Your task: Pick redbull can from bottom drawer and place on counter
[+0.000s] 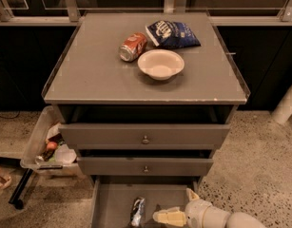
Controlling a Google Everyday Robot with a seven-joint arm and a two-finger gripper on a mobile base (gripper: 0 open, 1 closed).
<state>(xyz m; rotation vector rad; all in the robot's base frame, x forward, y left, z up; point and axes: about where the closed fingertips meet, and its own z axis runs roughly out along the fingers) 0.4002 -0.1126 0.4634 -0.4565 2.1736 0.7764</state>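
The redbull can [137, 212], slim and silvery, lies in the open bottom drawer [112, 201] near its middle. My gripper [173, 204] is at the lower right, over the drawer's right part, just right of the can and not touching it. Its fingers are spread open, one pale finger [168, 217] pointing left at the can, the other pointing up. It holds nothing. The counter [98, 75] is the grey top of the cabinet above.
On the counter stand a white bowl [160, 64], a red-orange soda can [132, 47] on its side and a blue chip bag [172, 34]. Two knobbed drawers stand slightly open above the bottom one. A clear bin of trash [48, 146] stands left of the cabinet.
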